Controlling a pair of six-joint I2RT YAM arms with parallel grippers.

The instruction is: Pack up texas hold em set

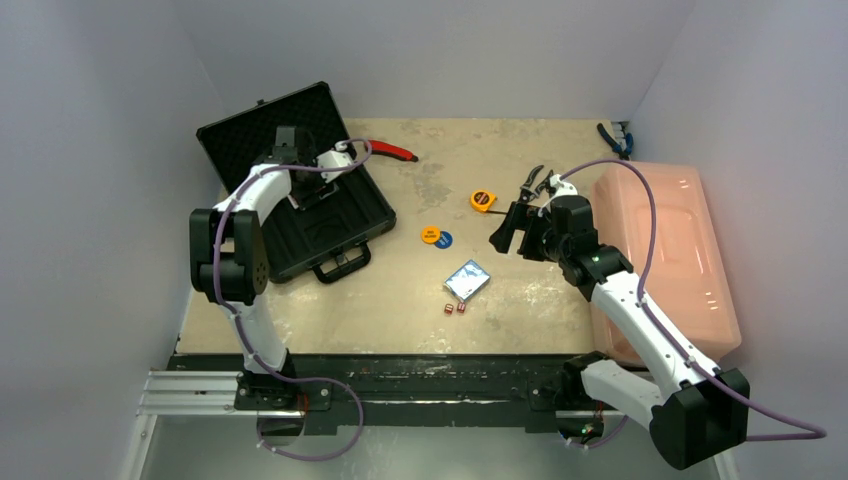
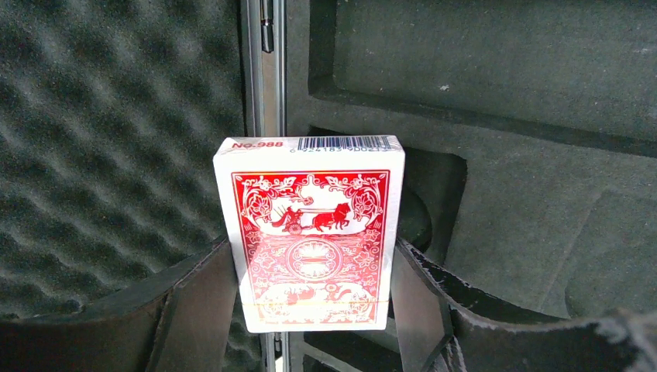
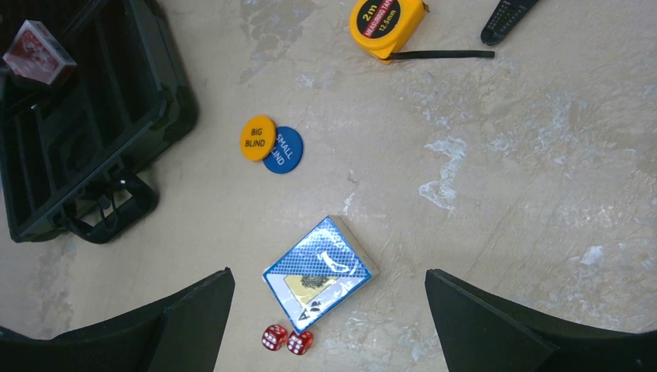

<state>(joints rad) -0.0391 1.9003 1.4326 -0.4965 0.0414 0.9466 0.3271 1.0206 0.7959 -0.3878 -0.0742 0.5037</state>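
Note:
The black briefcase lies open at the left, foam lining showing. My left gripper hovers over its tray, shut on the red card deck, held upright above the foam slots. The blue card deck lies on the table, with two tiny red dice just in front of it. The orange disc and blue disc overlap left of centre. My right gripper is open, held above the table to the right of and behind the blue deck and dice.
A yellow tape measure lies near the right gripper. Red-handled pliers lie behind the case, and blue-handled pliers at the back right. A large pink bin stands along the right edge.

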